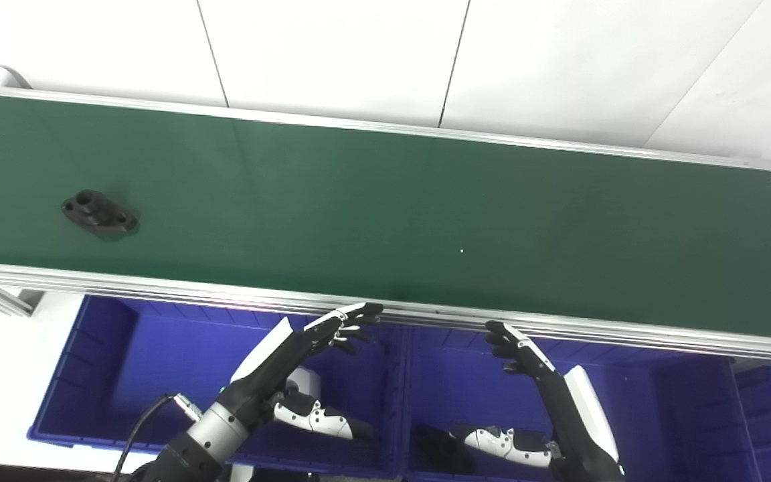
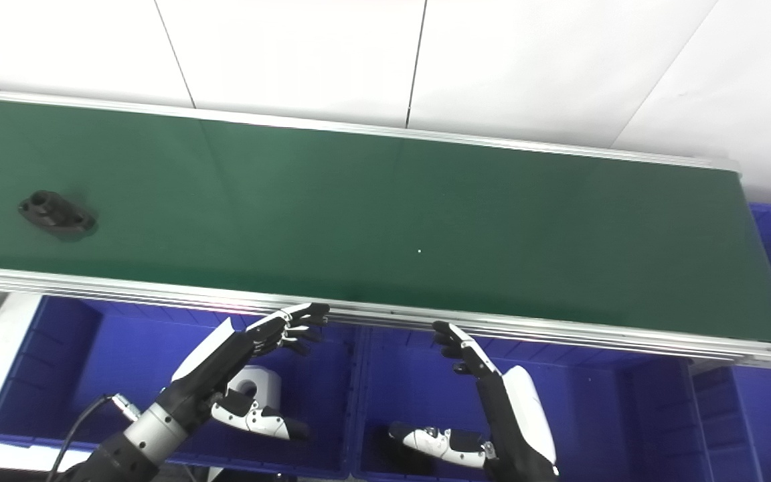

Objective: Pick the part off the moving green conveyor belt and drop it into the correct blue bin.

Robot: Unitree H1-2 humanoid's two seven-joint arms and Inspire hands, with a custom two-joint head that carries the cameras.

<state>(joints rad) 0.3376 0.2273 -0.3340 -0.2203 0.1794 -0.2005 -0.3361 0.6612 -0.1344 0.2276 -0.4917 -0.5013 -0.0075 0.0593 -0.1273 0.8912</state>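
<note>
While both hands wait low over the deep blue plastic bins [image 1: 77, 375], the left hand [image 1: 305, 361] and right hand [image 1: 546, 388] hold nothing, fingers spread and reaching toward the belt's near aluminium rail [image 1: 425, 313], likely poised to intercept. Farther off, the black flanged part with bolt holes [image 1: 98, 211] lies on the green conveyor belt [image 1: 425, 201], well left of both hands.

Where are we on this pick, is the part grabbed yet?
Not yet. The black part still rides the green belt at far left. Left robot hand and right robot hand hover open over the blue bins. Grasp and drop remain.
</note>
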